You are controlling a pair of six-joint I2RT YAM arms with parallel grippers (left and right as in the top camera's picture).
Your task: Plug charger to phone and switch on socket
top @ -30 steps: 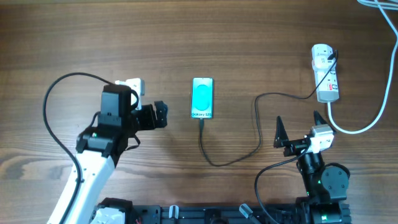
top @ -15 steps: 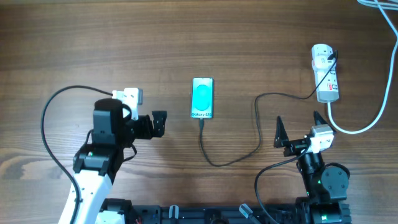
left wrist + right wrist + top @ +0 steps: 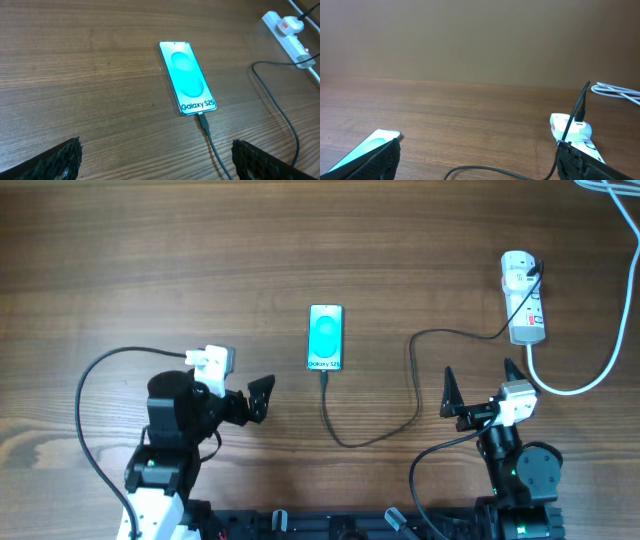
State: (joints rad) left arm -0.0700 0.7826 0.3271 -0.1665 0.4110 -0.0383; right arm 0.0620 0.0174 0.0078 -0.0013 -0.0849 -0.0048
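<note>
The phone [image 3: 326, 338] lies flat mid-table with its cyan screen lit and "Galaxy S25" at the near end; it also shows in the left wrist view [image 3: 187, 77] and at the lower left of the right wrist view [image 3: 367, 146]. The charger cable [image 3: 372, 437] loops from the phone's near end to the socket [image 3: 524, 297], its connector tip [image 3: 202, 120] sitting in the phone's port. The white socket strip also shows in the left wrist view [image 3: 289, 39] and the right wrist view [image 3: 572, 128]. My left gripper [image 3: 262, 397] is open and empty, left of and nearer than the phone. My right gripper [image 3: 478, 385] is open and empty, near the socket.
A thick white cord [image 3: 600, 375] runs from the socket along the right table edge and up to the far right corner. My arms' black cables [image 3: 100, 380] loop at the lower left and lower right.
My left arm has drawn back toward the near edge and away from the phone, its gripper open throughout. The right arm, phone, cable and socket have not moved.
</note>
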